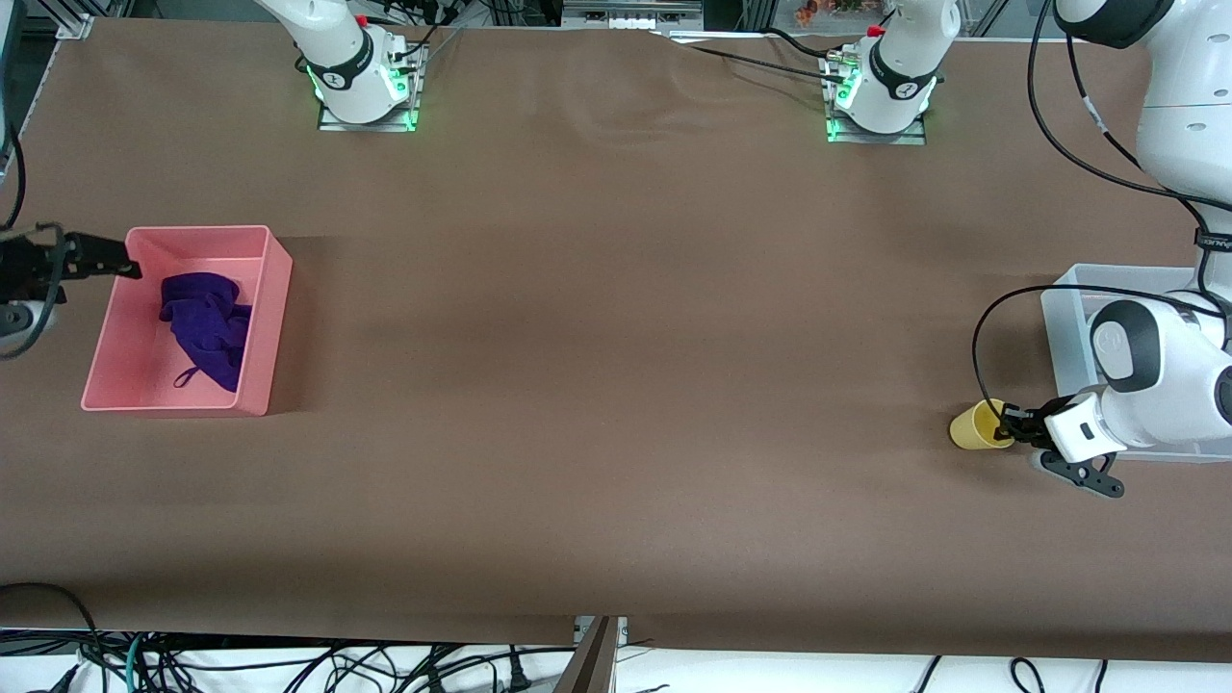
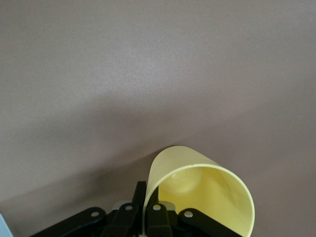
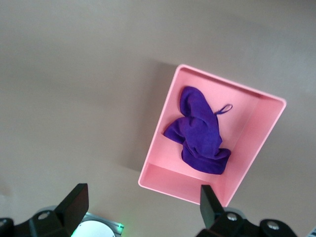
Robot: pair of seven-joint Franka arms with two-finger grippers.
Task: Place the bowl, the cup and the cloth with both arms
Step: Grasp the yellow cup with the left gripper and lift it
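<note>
- Toward the left arm's end of the surface, the left hand is clamped on the rim of the cup, which is tipped, mouth toward the hand.
- Light, rigid and smooth, it could slip; a rim pinch suits it.
- Over the pink bin, the right hand hangs wide open and empty; the soft cloth lies crumpled inside.

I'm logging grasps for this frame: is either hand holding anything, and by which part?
The left hand holds the yellow cup by its rim, one finger inside. The right hand is open over the pink bin's edge, holding nothing.
</note>
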